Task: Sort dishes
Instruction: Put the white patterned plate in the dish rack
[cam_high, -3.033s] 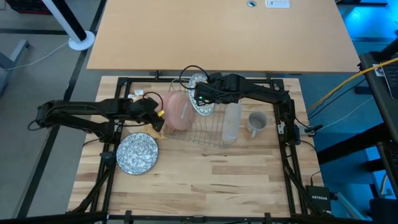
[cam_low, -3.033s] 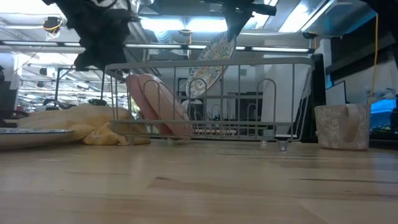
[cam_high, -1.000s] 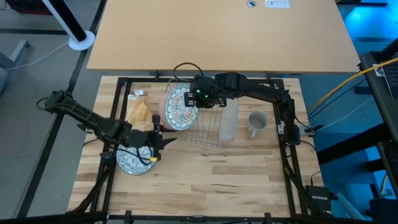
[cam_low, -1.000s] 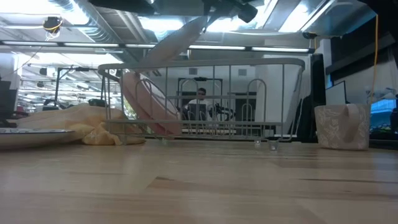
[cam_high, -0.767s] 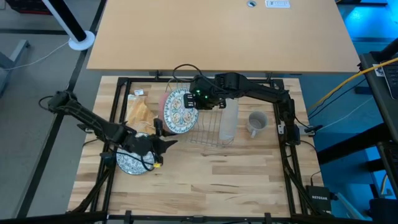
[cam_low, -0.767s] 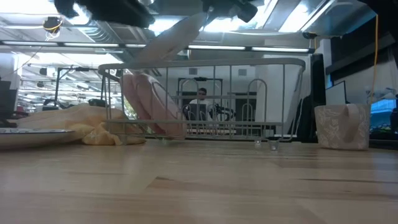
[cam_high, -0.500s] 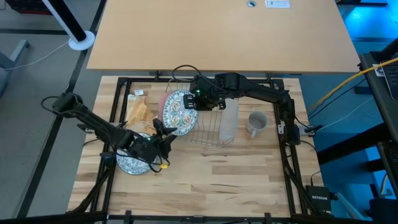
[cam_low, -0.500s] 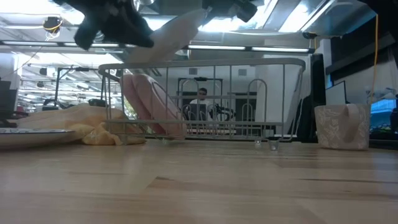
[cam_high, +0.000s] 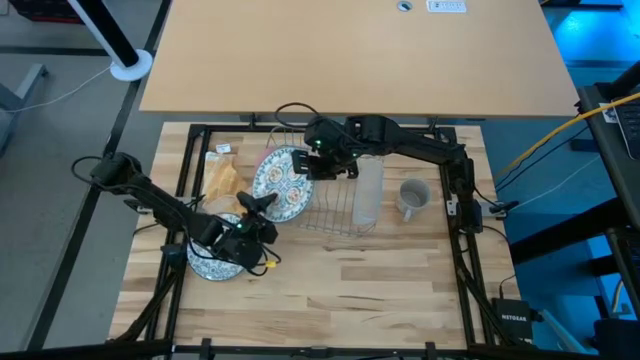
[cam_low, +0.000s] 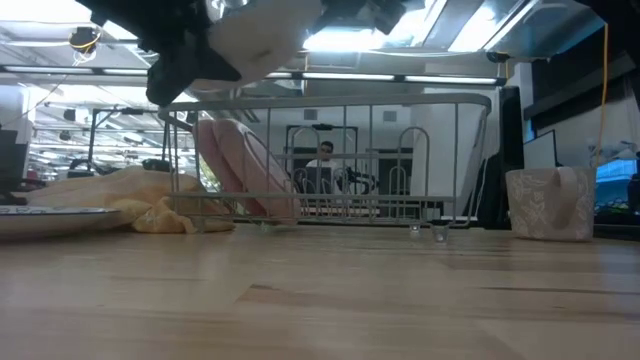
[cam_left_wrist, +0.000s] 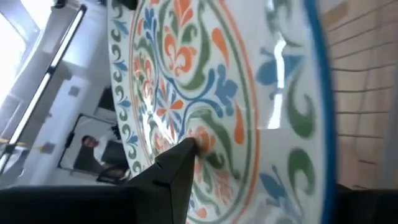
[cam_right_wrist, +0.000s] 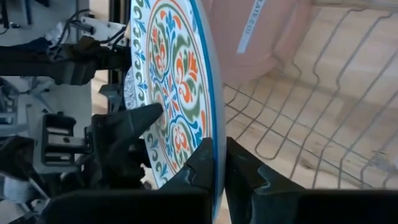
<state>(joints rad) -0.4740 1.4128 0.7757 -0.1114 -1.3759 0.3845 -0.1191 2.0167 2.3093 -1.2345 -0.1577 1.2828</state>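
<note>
Reaching left tool touches right-held plate.

Plate with blue rim, orange-green-blue floral pattern, pink bowls, yellow cloth

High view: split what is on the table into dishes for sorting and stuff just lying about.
For the job:
- lifted patterned plate
- flat patterned plate
- pink plates
- mug

Lying about:
- wire rack, which only holds the dishes
- yellow cloth
</note>
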